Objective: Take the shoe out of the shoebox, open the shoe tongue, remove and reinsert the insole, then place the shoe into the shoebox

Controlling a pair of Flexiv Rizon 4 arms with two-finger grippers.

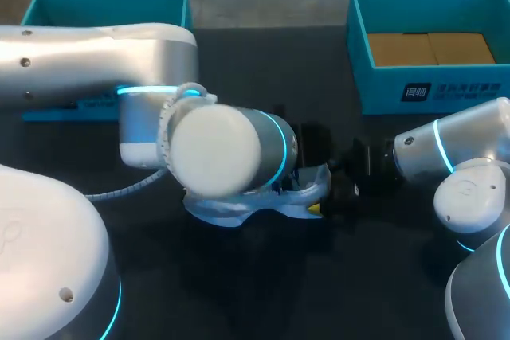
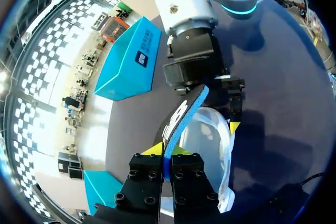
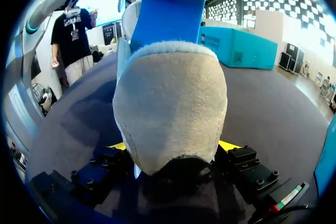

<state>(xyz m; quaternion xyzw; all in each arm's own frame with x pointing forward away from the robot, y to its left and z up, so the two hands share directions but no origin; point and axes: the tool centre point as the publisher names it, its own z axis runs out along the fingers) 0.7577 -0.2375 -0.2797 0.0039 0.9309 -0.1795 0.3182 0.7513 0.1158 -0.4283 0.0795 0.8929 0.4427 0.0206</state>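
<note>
The shoe (image 1: 239, 209) is out of the shoebox (image 1: 382, 85), the right claw (image 3: 173, 148) squeezes its heel, the left claw (image 2: 167, 153) pinches the insole (image 2: 184, 116) partly out; packing away seems left.

Left gripper (image 2: 167, 151) pinches blue insole (image 2: 182, 115), upright over pale shoe (image 2: 209, 136).

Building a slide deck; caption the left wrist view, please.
Left gripper pinches the blue insole over the shoe held by the right gripper.
</note>
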